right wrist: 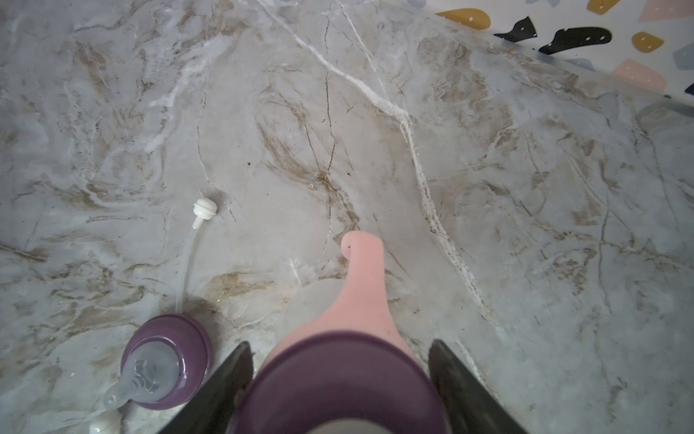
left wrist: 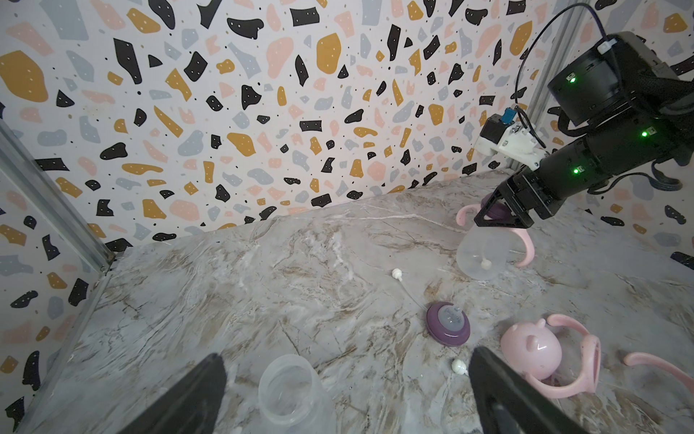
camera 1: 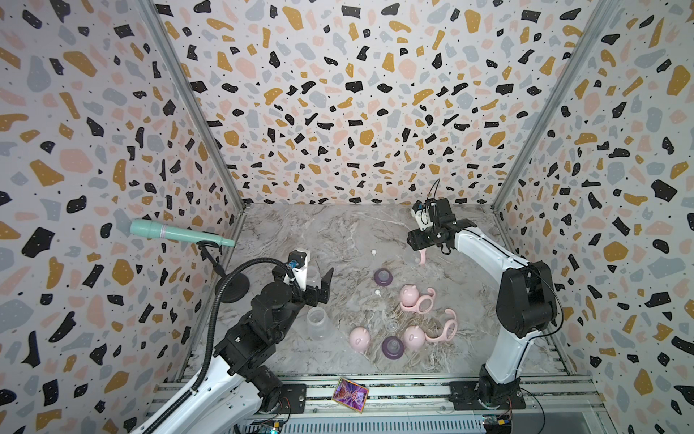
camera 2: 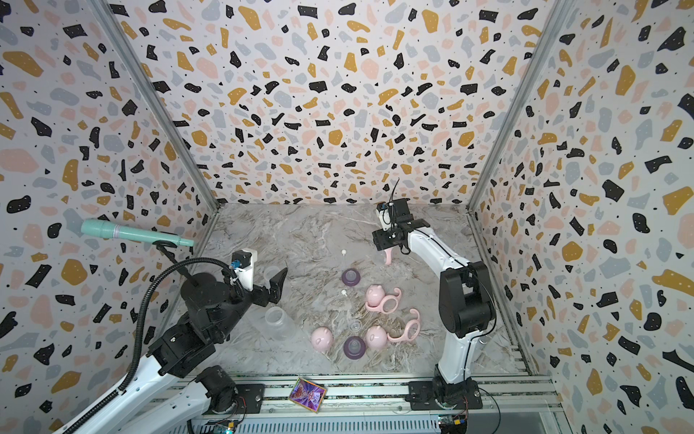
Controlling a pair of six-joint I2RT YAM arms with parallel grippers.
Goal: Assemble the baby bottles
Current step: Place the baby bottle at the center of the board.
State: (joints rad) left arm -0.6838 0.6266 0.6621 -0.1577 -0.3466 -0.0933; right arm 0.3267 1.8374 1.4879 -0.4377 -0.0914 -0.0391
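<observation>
my right gripper [left wrist: 501, 218] pinches the purple ring [right wrist: 338, 379] on a pink-collared bottle [left wrist: 482, 255] beyond the loose teat ring [camera 1: 383, 277], i judge to tighten it. my left gripper [left wrist: 347, 357] hangs spread wide by a bare bottle [left wrist: 287, 390] left of that ring, ready.

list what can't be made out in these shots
- Held bottle: in both top views the right gripper's wrist covers it; only a pink handle shows clearly.
- Its purple ring: cut by the right wrist view's bottom edge.
- Loose bottle by the left gripper: cut by the left wrist view's bottom edge.
- Card: print too small.
</observation>
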